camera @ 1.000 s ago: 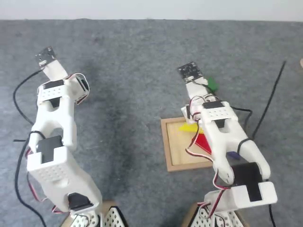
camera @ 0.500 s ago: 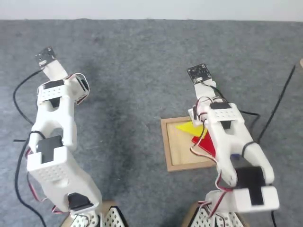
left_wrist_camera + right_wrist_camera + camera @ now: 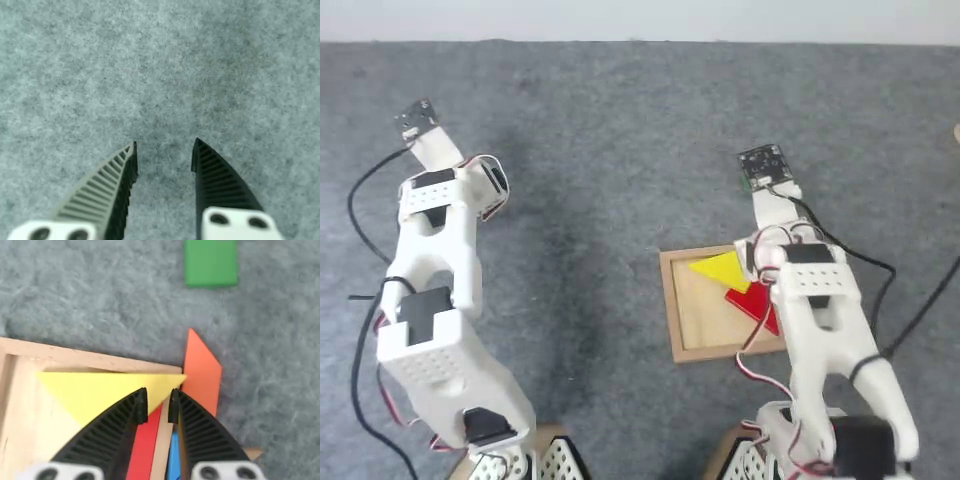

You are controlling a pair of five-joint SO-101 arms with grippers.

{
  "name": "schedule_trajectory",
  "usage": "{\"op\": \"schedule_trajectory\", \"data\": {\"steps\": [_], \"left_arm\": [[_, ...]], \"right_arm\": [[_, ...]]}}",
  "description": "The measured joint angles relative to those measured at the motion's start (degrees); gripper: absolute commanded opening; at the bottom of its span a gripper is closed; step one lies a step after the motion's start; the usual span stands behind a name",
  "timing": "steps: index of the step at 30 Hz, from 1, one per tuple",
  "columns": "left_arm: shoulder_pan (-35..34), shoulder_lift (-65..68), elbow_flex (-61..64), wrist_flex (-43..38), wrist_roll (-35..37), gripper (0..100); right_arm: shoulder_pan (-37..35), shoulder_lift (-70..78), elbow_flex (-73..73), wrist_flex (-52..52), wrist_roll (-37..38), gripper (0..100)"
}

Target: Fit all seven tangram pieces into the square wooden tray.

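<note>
Grey carpet covers the desk point(image 3: 600, 150); the wooden tray point(image 3: 670, 310) sits at 4 o'clock, with the yellow triangle point(image 3: 100, 390) mostly inside. The right gripper point(image 3: 157, 402), barely parted and empty, hovers at the triangle's corner. Pressing down there could wedge it on the rim. The left gripper point(image 3: 164, 155) gapes, holding nothing.

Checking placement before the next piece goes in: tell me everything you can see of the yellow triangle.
The yellow triangle is a flat, plain, matte piece lying mostly inside the wooden tray, one corner over the rim, its long edge along the rim farthest from the arm bases. A red piece adjoins it. The right gripper, narrowly open, hangs over one corner; whether it touches is unclear.
</note>
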Motion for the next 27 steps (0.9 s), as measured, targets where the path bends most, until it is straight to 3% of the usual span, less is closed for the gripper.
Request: {"op": "schedule_trajectory", "data": {"steps": [27], "left_arm": [[0.0, 0.0, 0.0, 0.0, 0.0, 18]], "right_arm": [[4.4, 4.1, 1.1, 0.0, 0.4, 4.8]]}}
